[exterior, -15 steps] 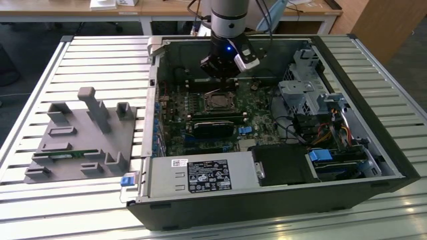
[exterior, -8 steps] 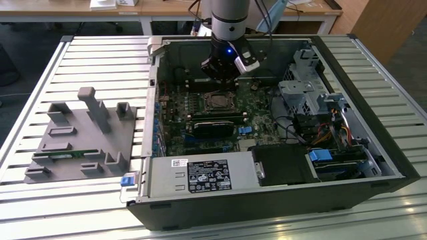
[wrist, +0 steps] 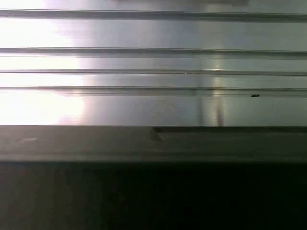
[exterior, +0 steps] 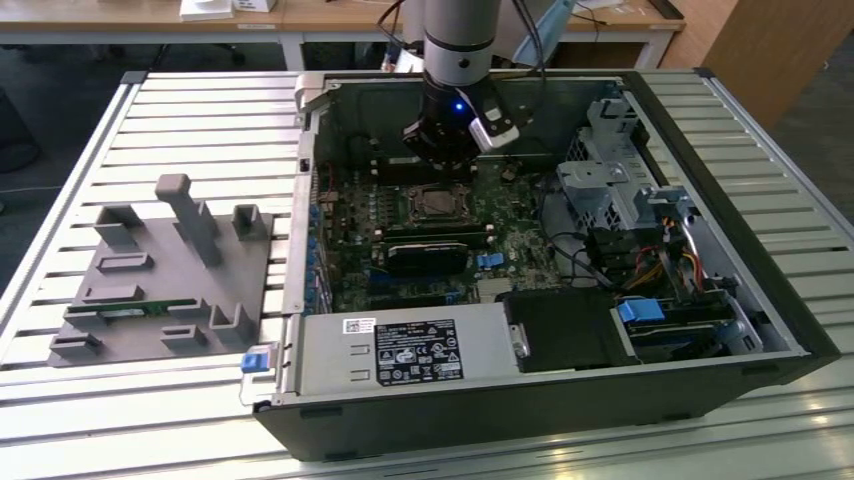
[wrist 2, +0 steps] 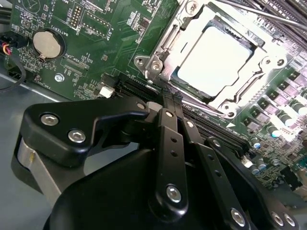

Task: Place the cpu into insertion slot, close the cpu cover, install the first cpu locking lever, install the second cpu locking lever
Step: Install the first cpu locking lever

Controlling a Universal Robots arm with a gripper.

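Note:
In the exterior view, the gripper point(exterior: 442, 163) hangs inside the open computer case, just behind the cpu socket point(exterior: 434, 203). The second wrist view shows the cpu point(wrist 2: 216, 60), a silver square, lying in the socket. The cpu cover point(wrist 2: 160, 52) lies flat around it as a grey metal frame. The gripper point(wrist 2: 171, 98) has its black fingers point(wrist 2: 165, 125) drawn together, shut, with their tips at the socket's edge. A thin locking lever point(wrist 2: 204, 108) runs along that edge beside the tips. I cannot tell whether the tips touch it.
A long black card point(exterior: 427, 250) sits in front of the socket. A drive cage point(exterior: 614, 190) and cables fill the exterior view's right, and a power supply point(exterior: 400, 350) the front. A grey fixture point(exterior: 160, 270) stands on the slatted table point(wrist: 144, 72) at the exterior view's left.

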